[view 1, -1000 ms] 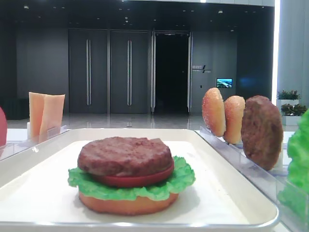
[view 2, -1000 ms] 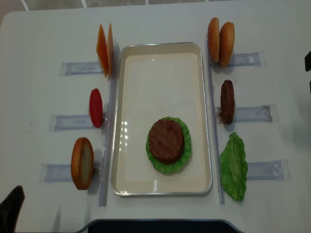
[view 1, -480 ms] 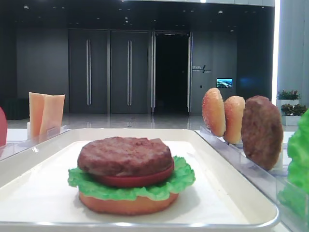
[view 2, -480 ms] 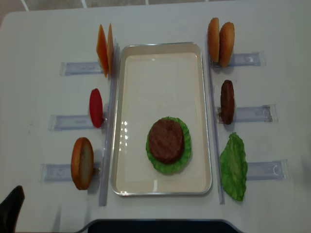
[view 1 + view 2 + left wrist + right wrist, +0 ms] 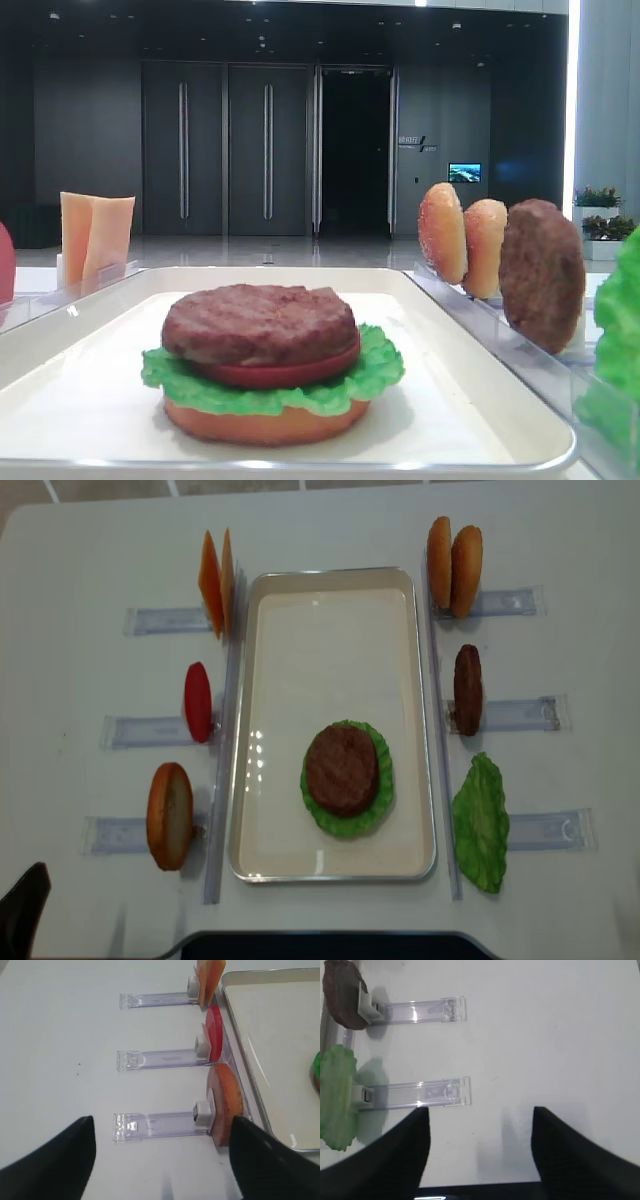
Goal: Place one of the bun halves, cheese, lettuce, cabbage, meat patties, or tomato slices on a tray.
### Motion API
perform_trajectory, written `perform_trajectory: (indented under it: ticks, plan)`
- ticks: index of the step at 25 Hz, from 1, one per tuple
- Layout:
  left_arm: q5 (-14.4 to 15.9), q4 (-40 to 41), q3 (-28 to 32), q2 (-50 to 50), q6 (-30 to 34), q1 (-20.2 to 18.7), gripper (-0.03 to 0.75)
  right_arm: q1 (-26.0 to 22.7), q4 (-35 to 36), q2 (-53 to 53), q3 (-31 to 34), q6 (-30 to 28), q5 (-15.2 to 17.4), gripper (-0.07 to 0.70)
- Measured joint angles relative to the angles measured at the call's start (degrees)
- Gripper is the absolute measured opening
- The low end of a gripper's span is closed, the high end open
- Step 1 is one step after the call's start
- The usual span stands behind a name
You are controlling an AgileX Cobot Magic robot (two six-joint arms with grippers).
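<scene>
While a stack of bun, lettuce, tomato and patty [image 5: 342, 770] already lies near the tray's [image 5: 330, 590] front edge, a further piece is judged next. The right gripper [image 5: 479, 1152] is held apart and empty over bare table, the racked lettuce [image 5: 336, 1095] well off toward the tray.

No text, label, brand or number can be read on anything here. The only sign [image 5: 414, 143] is a small white one on the dark back wall just right of the open doorway [image 5: 354, 150]; its lettering is too small to make out. Below it, a small screen [image 5: 464, 172] glows blue, unreadable.
</scene>
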Motion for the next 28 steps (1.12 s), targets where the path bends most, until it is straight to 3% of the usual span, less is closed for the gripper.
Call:
perform_trajectory:
  ticks: [5, 16, 28]
  plan:
    - [0.00, 0.00, 0.00, 0.00, 0.00, 0.00, 0.640, 0.00, 0.00, -6.82, 3.84, -0.39, -0.01, 0.450]
    - [0.00, 0.00, 0.00, 0.00, 0.00, 0.00, 0.640, 0.00, 0.00, -18.94, 9.07, -1.82, -5.49, 0.450]
    - [0.00, 0.00, 0.00, 0.00, 0.00, 0.00, 0.640, 0.00, 0.05, -25.57, 9.76, -2.34, -5.51, 0.450]
